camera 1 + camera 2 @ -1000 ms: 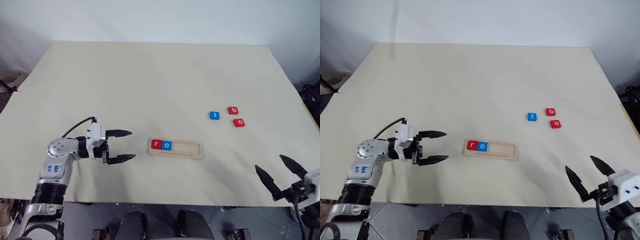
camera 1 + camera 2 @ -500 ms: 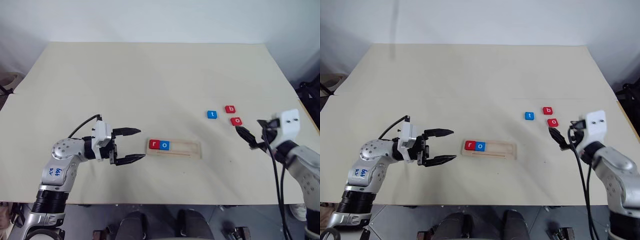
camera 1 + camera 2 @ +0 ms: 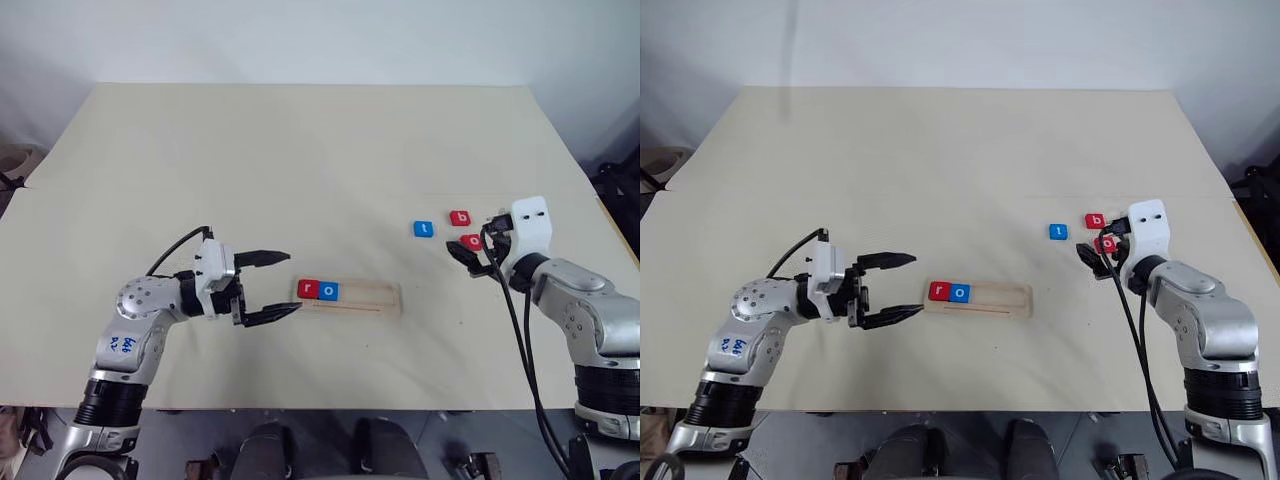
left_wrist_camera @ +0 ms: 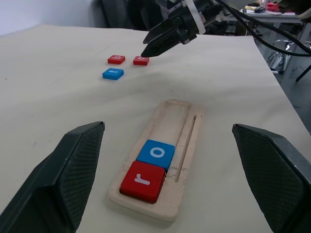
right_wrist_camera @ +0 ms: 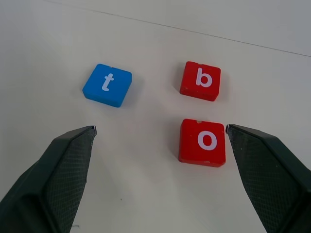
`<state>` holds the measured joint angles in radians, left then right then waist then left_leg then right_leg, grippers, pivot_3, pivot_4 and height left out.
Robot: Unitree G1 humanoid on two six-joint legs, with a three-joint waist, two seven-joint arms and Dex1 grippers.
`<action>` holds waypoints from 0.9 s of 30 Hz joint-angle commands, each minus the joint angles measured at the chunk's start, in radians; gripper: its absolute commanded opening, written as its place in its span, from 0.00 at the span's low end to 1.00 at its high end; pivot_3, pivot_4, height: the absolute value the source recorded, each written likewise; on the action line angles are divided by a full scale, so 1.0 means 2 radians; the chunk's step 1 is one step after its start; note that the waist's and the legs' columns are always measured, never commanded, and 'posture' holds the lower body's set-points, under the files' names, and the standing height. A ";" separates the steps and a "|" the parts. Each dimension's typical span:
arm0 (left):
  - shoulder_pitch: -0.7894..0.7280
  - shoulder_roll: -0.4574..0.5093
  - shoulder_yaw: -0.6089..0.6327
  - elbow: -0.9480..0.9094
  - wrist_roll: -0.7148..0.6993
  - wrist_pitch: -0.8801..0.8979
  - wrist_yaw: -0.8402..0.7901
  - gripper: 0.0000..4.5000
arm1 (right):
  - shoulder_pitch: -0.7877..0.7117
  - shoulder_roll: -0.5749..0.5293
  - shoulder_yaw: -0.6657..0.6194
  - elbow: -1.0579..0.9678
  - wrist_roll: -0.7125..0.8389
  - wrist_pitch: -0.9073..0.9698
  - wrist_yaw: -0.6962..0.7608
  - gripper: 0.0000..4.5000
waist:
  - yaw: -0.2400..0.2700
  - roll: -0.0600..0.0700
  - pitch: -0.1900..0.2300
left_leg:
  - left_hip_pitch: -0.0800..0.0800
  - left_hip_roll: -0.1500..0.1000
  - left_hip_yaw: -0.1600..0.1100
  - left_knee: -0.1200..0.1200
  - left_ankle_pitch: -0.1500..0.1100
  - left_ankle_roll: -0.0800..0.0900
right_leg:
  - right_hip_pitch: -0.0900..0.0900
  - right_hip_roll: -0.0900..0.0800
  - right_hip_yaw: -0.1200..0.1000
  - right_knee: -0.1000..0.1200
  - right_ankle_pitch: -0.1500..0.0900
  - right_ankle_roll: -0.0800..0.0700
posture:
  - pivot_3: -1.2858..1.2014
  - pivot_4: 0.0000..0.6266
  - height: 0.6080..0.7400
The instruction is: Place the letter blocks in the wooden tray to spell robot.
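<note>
Filling of the wooden tray [image 3: 390, 300] is two letters in: red r [image 3: 308, 289] and blue o [image 3: 330, 291] are seated at its left end. Red b [image 5: 200, 80], red o [image 5: 202, 142] and blue t [image 5: 107, 85] lie loose on the worktop [image 3: 300, 160]. Right claw [image 3: 467, 257] is spread wide at them, nothing gripped; b is judged next. Left claw [image 3: 278, 285] is open by the tray.

Red r block [image 4: 143, 180] beside blue o block [image 4: 156, 154] in wooden tray [image 4: 186, 160]
</note>
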<state>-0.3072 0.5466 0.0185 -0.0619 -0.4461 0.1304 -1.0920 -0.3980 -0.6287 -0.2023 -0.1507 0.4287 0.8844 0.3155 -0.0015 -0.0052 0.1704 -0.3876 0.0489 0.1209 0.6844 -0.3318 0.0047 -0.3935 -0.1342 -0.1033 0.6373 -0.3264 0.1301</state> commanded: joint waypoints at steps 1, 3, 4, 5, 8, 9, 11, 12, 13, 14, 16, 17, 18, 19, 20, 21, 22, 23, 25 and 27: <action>-0.008 -0.003 -0.001 -0.010 0.001 -0.007 0.003 0.99 | -0.014 0.005 -0.007 -0.006 -0.004 0.007 -0.006 1.00 | 0.000 0.000 0.000 | 0.000 0.000 0.000 0.000 0.000 0.000 | 0.000 0.000 0.000 0.000 0.000 0.000 | 0.52 0.24 1.00; -0.007 -0.004 -0.001 -0.010 0.001 -0.009 0.004 0.99 | -0.021 0.015 -0.011 -0.006 -0.001 0.014 -0.011 1.00 | 0.000 0.000 0.000 | 0.000 0.000 0.000 0.000 0.000 0.000 | 0.000 0.000 0.000 0.000 0.000 0.000 | 0.52 0.24 1.00; -0.008 -0.005 -0.001 -0.010 0.001 -0.009 0.005 0.99 | -0.026 0.021 -0.016 -0.004 0.001 0.018 -0.015 1.00 | 0.000 0.000 0.000 | 0.000 0.000 0.000 0.000 0.000 0.000 | 0.000 0.000 0.000 0.000 0.000 0.000 | 0.52 0.24 1.00; -0.008 -0.006 -0.001 -0.009 0.001 -0.010 0.007 0.99 | -0.035 0.027 -0.018 0.001 0.002 0.022 -0.020 1.00 | 0.000 0.000 0.000 | 0.000 0.000 0.000 0.000 0.000 0.000 | 0.000 0.000 0.000 0.000 0.000 0.000 | 0.52 0.24 1.00; -0.008 -0.009 -0.003 -0.008 0.004 -0.011 0.010 0.99 | -0.074 0.035 -0.009 0.041 -0.020 0.018 -0.039 1.00 | -0.001 0.000 0.000 | 0.000 0.000 0.000 0.000 0.000 0.000 | 0.000 0.000 0.000 0.000 0.000 0.000 | 0.52 0.24 1.00; -0.008 -0.010 -0.003 -0.009 0.005 -0.012 0.011 0.99 | -0.093 0.037 -0.004 0.069 -0.032 0.014 -0.048 1.00 | -0.001 0.000 0.000 | 0.000 0.000 0.000 0.000 0.000 0.000 | 0.000 0.000 0.000 0.000 0.000 0.000 | 0.52 0.24 1.00; -0.009 -0.012 -0.004 -0.008 0.006 -0.014 0.013 0.99 | -0.122 0.040 0.003 0.116 -0.052 0.007 -0.061 1.00 | -0.002 0.000 0.000 | 0.000 0.000 0.000 0.000 0.000 0.000 | 0.000 0.000 0.000 0.000 0.000 0.000 | 0.52 0.24 1.00; -0.010 -0.014 -0.005 -0.007 0.009 -0.020 0.014 0.99 | -0.137 0.042 0.007 0.141 -0.064 0.002 -0.068 1.00 | -0.001 0.000 0.000 | 0.000 0.000 0.000 0.000 0.000 0.000 | 0.000 0.000 0.000 0.000 0.000 0.000 | 0.52 0.24 1.00; -0.013 -0.019 -0.003 -0.006 0.008 -0.024 0.019 0.99 | -0.155 0.044 0.014 0.173 -0.074 -0.008 -0.069 1.00 | -0.002 0.000 0.000 | 0.000 0.000 0.001 0.000 0.000 0.000 | 0.000 0.000 0.000 0.000 0.000 0.000 | 0.52 0.24 1.00; -0.015 -0.022 -0.002 -0.006 0.009 -0.029 0.021 0.99 | -0.170 0.046 0.020 0.201 -0.082 -0.014 -0.069 1.00 | -0.002 0.000 0.000 | 0.000 0.000 0.001 0.000 0.000 0.000 | 0.000 0.000 0.000 0.000 0.000 0.000 | 0.52 0.24 1.00; -0.018 -0.024 -0.001 -0.006 0.009 -0.030 0.025 0.99 | -0.201 0.051 0.027 0.259 -0.092 -0.030 -0.062 1.00 | -0.002 0.000 0.000 | 0.000 0.000 0.002 0.000 0.000 0.000 | 0.000 0.000 0.000 0.000 0.000 0.000 | 0.52 0.24 1.00; -0.019 -0.025 -0.001 -0.005 0.010 -0.031 0.026 0.99 | -0.215 0.054 0.028 0.285 -0.095 -0.032 -0.062 1.00 | -0.003 0.000 0.000 | -0.001 0.000 0.002 0.000 0.000 0.000 | 0.000 0.000 0.000 0.000 0.000 0.000 | 0.52 0.24 1.00; -0.019 -0.025 -0.002 -0.005 0.010 -0.031 0.027 0.99 | -0.226 0.056 0.028 0.307 -0.097 -0.033 -0.059 1.00 | -0.004 0.000 0.000 | -0.001 0.000 0.002 0.000 0.000 0.000 | 0.000 0.000 0.000 0.000 0.000 0.000 | 0.52 0.24 1.00; -0.019 -0.025 -0.002 -0.005 0.010 -0.032 0.028 0.99 | -0.236 0.058 0.027 0.327 -0.098 -0.038 -0.055 1.00 | -0.004 0.000 0.000 | -0.001 0.000 0.002 0.000 0.000 0.000 | -0.001 0.000 0.000 0.000 0.000 0.000 | 0.52 0.24 1.00; -0.020 -0.026 -0.002 -0.006 0.010 -0.034 0.030 0.99 | -0.246 0.060 0.028 0.352 -0.102 -0.046 -0.055 1.00 | -0.005 0.000 0.000 | -0.001 0.000 0.002 0.000 0.000 0.000 | -0.001 0.000 0.000 0.000 0.000 0.000 | 0.52 0.24 1.00; -0.020 -0.028 -0.001 -0.006 0.011 -0.036 0.032 0.99 | -0.255 0.062 0.028 0.375 -0.106 -0.057 -0.056 1.00 | -0.006 0.000 0.000 | -0.001 0.000 0.002 0.000 0.000 0.000 | -0.001 0.000 0.000 0.000 0.000 0.000 | 0.52 0.24 1.00; -0.020 -0.030 0.001 -0.005 0.013 -0.042 0.036 0.99 | -0.262 0.064 0.027 0.396 -0.111 -0.066 -0.059 1.00 | -0.006 0.000 0.000 | -0.001 0.000 0.002 0.000 0.000 0.000 | -0.001 0.000 0.000 0.000 0.000 0.000 | 0.52 0.24 1.00; -0.021 -0.033 0.002 -0.005 0.013 -0.045 0.041 0.99 | -0.268 0.065 0.027 0.413 -0.114 -0.074 -0.060 1.00 | -0.008 0.000 0.000 | -0.001 0.000 0.003 0.000 0.000 0.000 | -0.001 0.000 0.000 0.000 0.000 0.000 | 0.52 0.24 1.00; -0.021 -0.035 0.004 -0.006 0.014 -0.049 0.046 0.99 | -0.276 0.066 0.028 0.433 -0.120 -0.078 -0.061 1.00 | -0.009 0.000 0.000 | -0.001 0.000 0.003 0.000 0.000 0.000 | -0.001 0.000 0.000 0.000 0.000 0.000 | 0.52 0.24 1.00; -0.020 -0.035 0.004 -0.007 0.014 -0.050 0.050 0.99 | -0.280 0.067 0.029 0.443 -0.121 -0.079 -0.059 1.00 | -0.011 0.000 0.000 | -0.001 0.000 0.003 0.000 0.000 -0.001 | -0.001 0.000 -0.001 0.000 0.000 0.000 | 0.52 0.24 1.00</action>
<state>-0.3419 0.4792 0.0122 -0.0610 -0.4216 0.0466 -1.0021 -0.9516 -0.4939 -0.1355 0.7174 0.2057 0.7344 0.2031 -0.0239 -0.0045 0.1708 -0.3897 0.0492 0.1260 0.6839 -0.3312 0.0036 -0.3946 -0.1342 -0.1045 0.6373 -0.3264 0.1302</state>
